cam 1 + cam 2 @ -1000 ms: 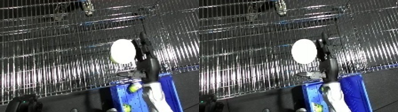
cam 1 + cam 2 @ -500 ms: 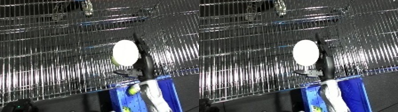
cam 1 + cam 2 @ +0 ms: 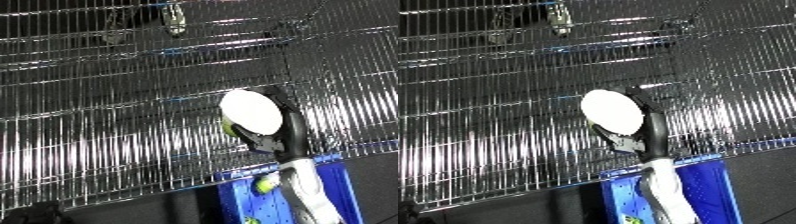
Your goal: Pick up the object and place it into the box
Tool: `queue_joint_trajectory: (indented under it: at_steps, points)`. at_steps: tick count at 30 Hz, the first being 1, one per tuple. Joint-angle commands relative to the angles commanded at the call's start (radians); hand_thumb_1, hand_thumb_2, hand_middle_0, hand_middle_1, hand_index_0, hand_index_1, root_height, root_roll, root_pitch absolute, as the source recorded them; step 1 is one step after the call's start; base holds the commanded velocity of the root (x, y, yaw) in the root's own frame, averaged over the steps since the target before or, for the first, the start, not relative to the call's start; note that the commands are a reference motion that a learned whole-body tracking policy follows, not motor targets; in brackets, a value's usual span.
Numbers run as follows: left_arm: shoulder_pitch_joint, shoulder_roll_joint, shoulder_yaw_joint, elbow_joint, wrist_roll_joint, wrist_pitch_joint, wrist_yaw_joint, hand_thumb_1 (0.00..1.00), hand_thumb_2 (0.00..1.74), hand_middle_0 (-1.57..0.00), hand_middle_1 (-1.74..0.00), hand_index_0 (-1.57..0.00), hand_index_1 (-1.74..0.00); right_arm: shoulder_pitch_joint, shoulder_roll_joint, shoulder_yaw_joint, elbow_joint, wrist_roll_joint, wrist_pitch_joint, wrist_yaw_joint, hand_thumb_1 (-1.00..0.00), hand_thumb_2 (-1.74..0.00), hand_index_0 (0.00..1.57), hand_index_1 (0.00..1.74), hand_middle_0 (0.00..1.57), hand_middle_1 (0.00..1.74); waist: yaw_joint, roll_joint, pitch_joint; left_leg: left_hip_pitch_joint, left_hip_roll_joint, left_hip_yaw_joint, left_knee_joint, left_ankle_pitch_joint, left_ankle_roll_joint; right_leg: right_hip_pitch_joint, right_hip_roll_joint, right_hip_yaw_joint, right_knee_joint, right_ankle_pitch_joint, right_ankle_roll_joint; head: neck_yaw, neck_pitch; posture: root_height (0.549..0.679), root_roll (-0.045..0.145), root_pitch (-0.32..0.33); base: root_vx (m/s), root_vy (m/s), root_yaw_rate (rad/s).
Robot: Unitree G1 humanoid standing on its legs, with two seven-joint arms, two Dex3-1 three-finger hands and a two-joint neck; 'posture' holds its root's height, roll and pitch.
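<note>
Wire shelf [image 3: 107, 130] spans view; blue bin [image 3: 342, 180] at its lower front edge.

A black right hand [image 3: 642, 132] rises at the centre of the frame, curled round a white oval object [image 3: 611, 111], in front of a shiny wire shelf [image 3: 487, 130]. Its white forearm [image 3: 664, 192] comes up from the lower edge over a blue bin [image 3: 704, 185] at lower right.

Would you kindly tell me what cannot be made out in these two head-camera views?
- Right robot hand: its fingers lie behind the white oval object in both views, so the grip is unclear.
- Left robot hand: mostly cut off at the lower left corner.
- Blue plastic bin: cut off by the lower edge, and the forearm covers its middle.
- Small things on the upper wire shelf: too blurred to name.
</note>
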Motion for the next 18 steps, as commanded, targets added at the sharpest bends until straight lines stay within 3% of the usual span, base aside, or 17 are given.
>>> queue_joint_trajectory:
  at_steps: [7,9,18]
  points:
    - [0.023,0.007,0.016,-0.013,0.004,-0.007,-0.007,1.00,1.74,-1.57,-1.74,-1.57,-1.74,0.031,-0.005,-0.011,-0.080,-0.041,0.003,-0.031,-0.85,-1.48,1.33,1.48,1.33,1.48,-0.008,-0.007,0.000,0.031,-0.001,0.001,-0.029,0.006,-0.0014,0.034,0.0048,0.002,-0.031,0.007,-0.0003,0.011,-0.006,0.602,0.045,0.157,-0.029,-0.018,-0.027]
    - [0.051,0.009,0.032,-0.024,0.015,-0.017,-0.018,1.00,1.74,-1.57,-1.74,-1.57,-1.74,0.082,0.002,-0.025,-0.172,-0.081,0.011,-0.062,-0.85,-1.48,1.33,1.48,1.33,1.48,-0.019,-0.015,0.000,0.059,0.000,0.008,-0.051,0.005,-0.0006,0.061,0.0110,0.007,-0.053,0.009,0.0001,0.026,-0.021,0.607,0.044,0.149,-0.035,-0.024,-0.074]
    - [0.116,0.007,0.094,-0.060,0.053,-0.014,-0.055,1.00,1.74,-1.57,-1.74,-1.57,-1.74,0.285,0.006,-0.107,-0.359,-0.150,0.002,-0.131,-0.85,-1.48,1.33,1.48,1.33,1.48,-0.067,-0.034,0.000,0.129,0.017,0.030,-0.079,-0.005,0.0020,0.130,0.0171,0.029,-0.105,0.022,0.0091,0.049,-0.084,0.616,0.046,0.118,-0.031,-0.010,-0.156]
